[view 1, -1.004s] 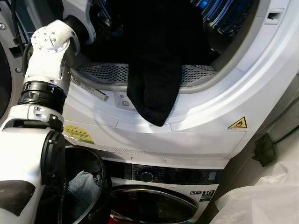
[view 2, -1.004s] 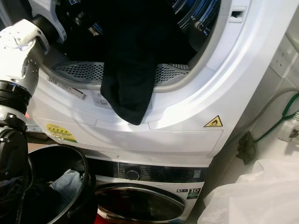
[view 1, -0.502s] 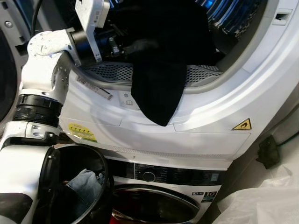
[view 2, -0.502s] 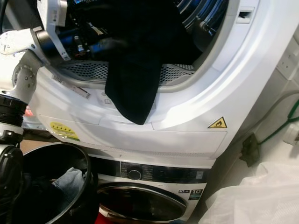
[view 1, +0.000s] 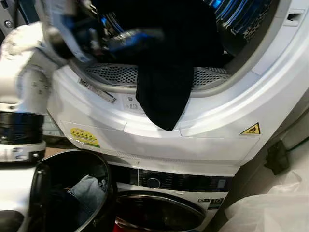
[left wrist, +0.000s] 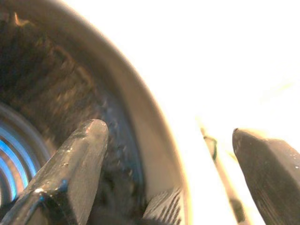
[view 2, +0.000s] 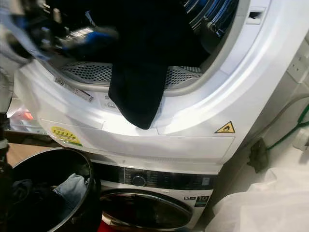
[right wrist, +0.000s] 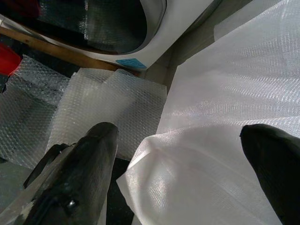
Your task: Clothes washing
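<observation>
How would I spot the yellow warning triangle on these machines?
Find the upper machine, the one with a black cloth hanging from its open drum. On its white front, low at the right, sits the small triangle. The other yellow sticker, at the left, is rectangular.

I see matt black cloth (view 1: 164, 92) hanging over the glossy white plastic dryer rim (view 1: 217, 125), a perforated metal grille (view 1: 116, 75), and under my arm bubbly translucent plastic wrap (right wrist: 108, 108)
</observation>
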